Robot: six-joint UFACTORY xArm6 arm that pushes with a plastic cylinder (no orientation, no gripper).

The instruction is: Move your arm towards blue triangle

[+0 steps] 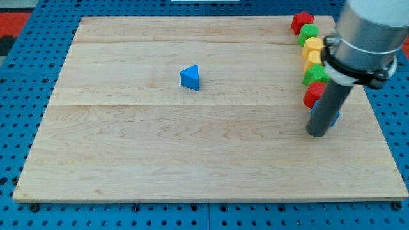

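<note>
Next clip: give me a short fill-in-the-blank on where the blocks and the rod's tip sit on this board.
1. The blue triangle lies alone, to the view's ____ of my tip.
2. The topmost block in the column at the view's right is the ____ one.
3. Just below the red block sits a ____ block.
4. My tip rests near the column's ____ end.

Missing words: left; red; green; bottom

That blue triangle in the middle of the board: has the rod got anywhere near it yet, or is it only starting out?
Nothing looks done yet. My tip rests near the wooden board's right edge, beside a column of red, green and yellow blocks, with a small blue block partly hidden behind the rod. The blue triangular block sits alone towards the view's upper left of the tip, untouched. The whole crossing of bare board is still left.
</note>
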